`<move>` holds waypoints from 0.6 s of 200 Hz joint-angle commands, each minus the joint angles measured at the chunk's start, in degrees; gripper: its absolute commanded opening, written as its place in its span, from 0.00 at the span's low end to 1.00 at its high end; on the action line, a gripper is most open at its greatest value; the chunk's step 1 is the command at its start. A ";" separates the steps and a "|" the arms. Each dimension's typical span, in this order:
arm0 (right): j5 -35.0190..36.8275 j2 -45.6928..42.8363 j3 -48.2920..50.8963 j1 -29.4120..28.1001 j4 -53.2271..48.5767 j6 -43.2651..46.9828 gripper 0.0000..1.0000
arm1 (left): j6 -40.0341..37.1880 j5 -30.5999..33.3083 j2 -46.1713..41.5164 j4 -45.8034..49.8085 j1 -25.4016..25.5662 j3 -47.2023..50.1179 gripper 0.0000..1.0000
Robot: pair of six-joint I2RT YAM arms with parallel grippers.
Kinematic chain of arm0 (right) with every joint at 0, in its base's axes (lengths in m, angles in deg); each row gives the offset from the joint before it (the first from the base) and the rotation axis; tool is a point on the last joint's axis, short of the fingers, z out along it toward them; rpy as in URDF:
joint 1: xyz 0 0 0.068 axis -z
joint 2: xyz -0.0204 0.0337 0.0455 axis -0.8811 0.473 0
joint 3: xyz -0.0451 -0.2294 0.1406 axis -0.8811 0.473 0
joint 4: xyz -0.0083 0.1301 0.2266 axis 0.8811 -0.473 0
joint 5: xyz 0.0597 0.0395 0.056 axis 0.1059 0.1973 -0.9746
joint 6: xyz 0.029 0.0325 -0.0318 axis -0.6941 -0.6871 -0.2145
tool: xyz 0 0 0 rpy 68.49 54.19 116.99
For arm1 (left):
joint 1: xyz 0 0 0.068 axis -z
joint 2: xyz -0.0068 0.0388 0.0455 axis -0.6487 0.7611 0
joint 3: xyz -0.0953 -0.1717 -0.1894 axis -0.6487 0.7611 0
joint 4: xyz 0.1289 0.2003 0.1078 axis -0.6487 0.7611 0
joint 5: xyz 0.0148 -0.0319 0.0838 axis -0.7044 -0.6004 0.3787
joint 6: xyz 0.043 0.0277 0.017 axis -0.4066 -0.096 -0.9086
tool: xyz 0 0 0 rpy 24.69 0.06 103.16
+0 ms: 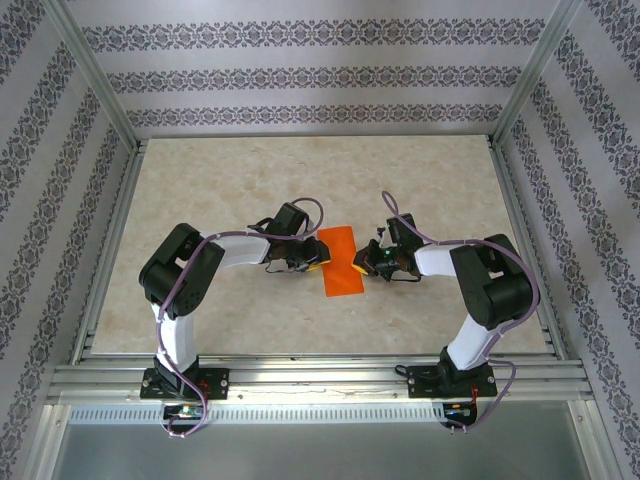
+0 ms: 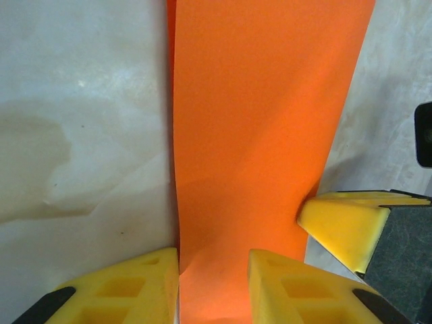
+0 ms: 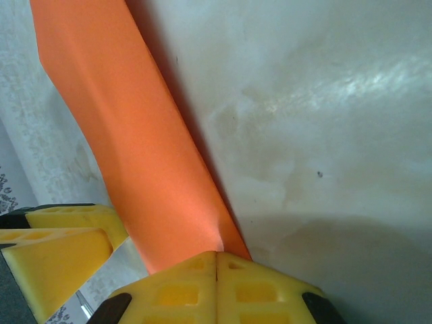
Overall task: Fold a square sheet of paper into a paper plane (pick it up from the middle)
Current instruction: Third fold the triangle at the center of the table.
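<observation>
The square sheet of paper [image 1: 338,262] lies about the middle of the pale counter [image 1: 220,190], between the two arms. From above it shows as a bright orange rectangle, longer than it is wide, its long sides running near to far and slightly tilted.

The left claw [image 1: 316,263] meets the sheet's left long edge and the right claw [image 1: 359,267] its right long edge, facing each other across the paper.

In the left wrist view the left claw's yellow fingers [image 2: 135,290] stand apart, released. The orange sheet runs up out of the gap between them, and its left edge lines up with the inner face of the left finger. I cannot tell whether either finger presses the paper. One yellow finger of the right claw touches the sheet's right edge.

In the right wrist view the right claw is clenched, its two fingers [image 3: 270,290] pressed together along one seam, grasping the paper's edge at their tips. From there the sheet rises off the counter as a creased strip and casts a shadow beside it.
</observation>
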 commanded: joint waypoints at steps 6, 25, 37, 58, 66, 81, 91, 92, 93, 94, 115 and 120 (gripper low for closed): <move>2.62 1.54 2.13 -0.79 -4.76 -0.75 0.07 | 2.14 -1.08 1.04 -3.73 -0.40 0.50 0.33; 2.62 1.59 2.14 -0.79 -4.67 -0.81 0.07 | 2.23 -0.90 0.74 -3.73 -0.41 0.73 0.32; 2.53 1.68 2.05 -0.74 -4.67 -0.86 0.07 | 2.31 -0.98 0.52 -4.05 -0.41 0.96 0.32; 2.53 1.52 2.05 -0.69 -4.84 -0.65 0.07 | 2.26 -0.82 0.04 -3.95 -0.41 1.37 0.32; 2.53 1.50 2.11 -0.66 -4.93 -0.67 0.08 | 2.75 -1.03 -0.19 -4.92 -0.41 1.90 0.32; 2.53 1.41 2.14 -0.57 -4.93 -0.62 0.08 | 3.41 -1.36 -0.78 -6.47 -0.41 2.50 0.31; 2.53 1.41 2.12 -0.57 -4.93 -0.68 0.08 | 3.30 -1.26 -1.31 -6.63 -0.41 2.63 0.32; 2.53 1.41 2.13 -0.57 -4.93 -0.64 0.08 | 3.34 -1.26 -1.41 -6.69 -0.37 2.64 0.32; 2.53 1.41 2.13 -0.57 -4.93 -0.62 0.08 | 3.26 -1.30 -1.46 -6.77 -0.39 2.69 0.32; 2.53 1.41 2.13 -0.57 -4.93 -0.61 0.08 | 3.23 -1.28 -1.49 -6.85 -0.36 2.72 0.32; 2.44 1.41 2.14 -0.53 -4.84 -0.68 0.08 | 2.89 -1.56 -2.13 -9.40 -0.43 3.60 0.34; 2.44 1.41 2.14 -0.48 -4.80 -0.64 0.08 | 2.53 -1.83 -1.96 -9.71 -0.58 3.56 0.35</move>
